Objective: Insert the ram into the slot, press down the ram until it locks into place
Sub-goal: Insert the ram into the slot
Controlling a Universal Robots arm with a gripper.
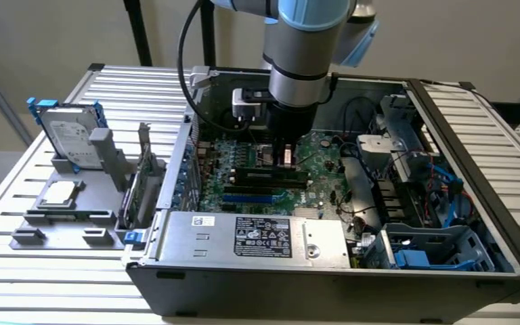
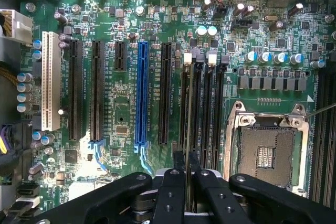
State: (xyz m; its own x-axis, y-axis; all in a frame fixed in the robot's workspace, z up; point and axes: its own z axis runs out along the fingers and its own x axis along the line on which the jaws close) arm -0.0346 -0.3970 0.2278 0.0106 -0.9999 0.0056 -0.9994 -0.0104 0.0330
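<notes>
1. Gripper (image 2: pixel 186 157) reads as clamped on the ram (image 1: pixel 288 157). On the wrist view I see both black fingers (image 2: pixel 172 192) squeezed against a thin board seen edge-on.
2. On my exterior view the arm (image 1: pixel 305 47) reaches straight down into the open case (image 1: pixel 332 291). The ram hangs upright under it with a pale label on its near face, and I cannot read that label.
3. The ram is lined up over the slot (image 2: pixel 187 103), one of four parallel black sockets just beside the CPU socket (image 2: pixel 268 153). I cannot tell whether its lower edge touches the slot.
4. The slot carries a white clip (image 2: pixel 187 59) at one end.
5. A long blue socket (image 2: pixel 140 95) lies parallel on the motherboard (image 2: pixel 113 98), nearer to me than the slot on the exterior view. One black socket (image 2: pixel 165 93) lies between them.
6. Writing: there is white print on the board beside the sockets, too fine for me to read. The silver power supply (image 1: pixel 187 233) at the near edge has a black label (image 1: pixel 262 235) with white text and badges, also illegible.
7. Left of the case, on the slatted table (image 1: pixel 25 284), a grey holder (image 1: pixel 61 223) carries an upright hard drive (image 1: pixel 68 135) and a flat chip (image 1: pixel 59 193). The drive's label is unreadable.
</notes>
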